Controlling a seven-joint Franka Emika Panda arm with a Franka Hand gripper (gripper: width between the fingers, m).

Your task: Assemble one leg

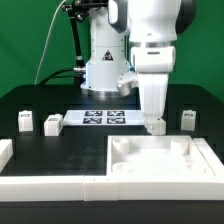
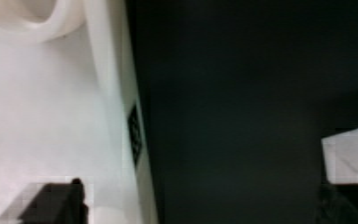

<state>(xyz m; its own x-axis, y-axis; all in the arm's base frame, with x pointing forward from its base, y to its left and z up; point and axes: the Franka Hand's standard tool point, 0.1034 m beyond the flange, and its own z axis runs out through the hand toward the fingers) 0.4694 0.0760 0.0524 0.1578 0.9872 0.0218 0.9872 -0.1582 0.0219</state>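
Four small white tagged legs stand on the black table in the exterior view: two at the left (image 1: 25, 121) (image 1: 53, 123), one at the gripper and one at the right (image 1: 187, 118). The large white tabletop (image 1: 160, 160) lies at the front right. My gripper (image 1: 152, 123) hangs low over the table just behind the tabletop's far edge, between the marker board and the right leg. In the wrist view the gripper (image 2: 202, 212) is open, with the tabletop's edge and black table between its dark fingertips (image 2: 51, 205). The tabletop's edge (image 2: 51, 110) is on one side and a white block's corner (image 2: 354, 155) on the other.
The marker board (image 1: 105, 117) lies flat beside the gripper, at the robot's base. White border rails lie at the exterior view's left edge (image 1: 5, 152) and along the front (image 1: 60, 186). A dark cable hangs at the back left.
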